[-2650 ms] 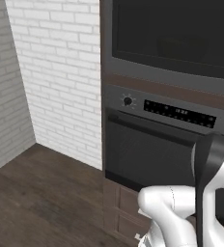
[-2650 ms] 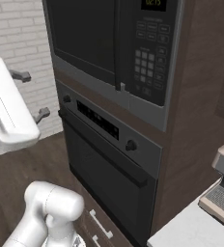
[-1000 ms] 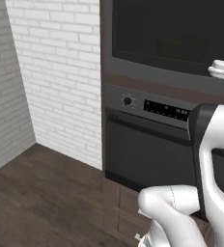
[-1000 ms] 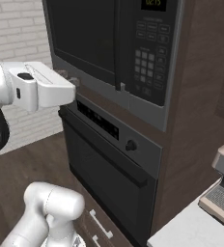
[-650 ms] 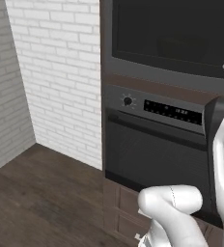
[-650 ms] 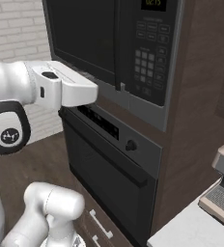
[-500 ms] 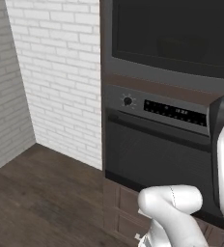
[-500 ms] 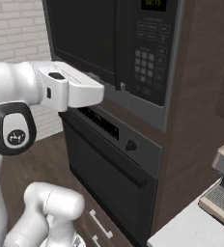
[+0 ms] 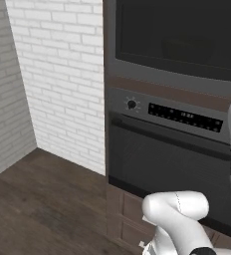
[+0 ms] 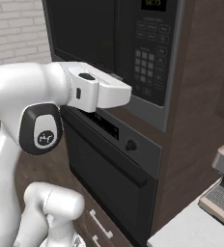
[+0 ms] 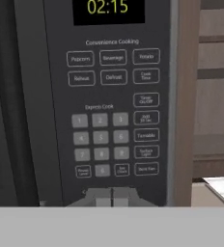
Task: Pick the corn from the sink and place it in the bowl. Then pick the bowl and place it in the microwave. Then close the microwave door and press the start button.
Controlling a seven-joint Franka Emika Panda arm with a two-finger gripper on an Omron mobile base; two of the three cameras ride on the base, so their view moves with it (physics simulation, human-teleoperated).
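the white arm's two-finger gripper sits with its fingers pressed together, pinching nothing, right up close to the lower edge of the black-fronted built-in microwave's grey keypad panel. the display above reads 02:15 in yellow-green digits. the black glass-windowed microwave door is shut flush. below sits the dark oven with its round knob and long bar handle.
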